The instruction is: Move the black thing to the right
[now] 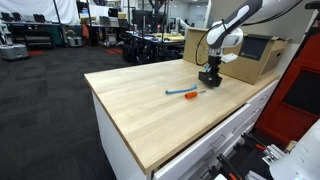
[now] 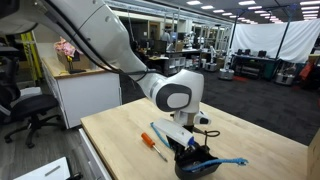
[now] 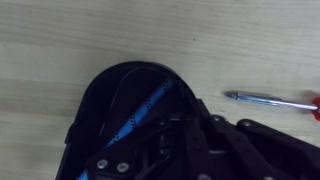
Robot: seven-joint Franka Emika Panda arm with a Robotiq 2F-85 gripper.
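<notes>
The black thing (image 1: 209,78) is a low black tray-like piece on the wooden table, near its far side. A thin light-blue stick (image 2: 232,161) pokes out of it. My gripper (image 2: 190,150) is down on the black thing (image 2: 203,164), with its fingers in and around it, and looks shut on its edge. In the wrist view the black thing (image 3: 105,105) fills the lower left, the blue stick (image 3: 147,108) lies inside it, and my dark fingers (image 3: 185,140) merge with its right edge.
A slim silver-and-orange screwdriver (image 1: 183,93) lies on the table beside the black thing; it also shows in an exterior view (image 2: 154,143) and the wrist view (image 3: 268,100). A cardboard box (image 1: 250,52) stands behind the gripper. The table edge (image 1: 120,125) is nearby.
</notes>
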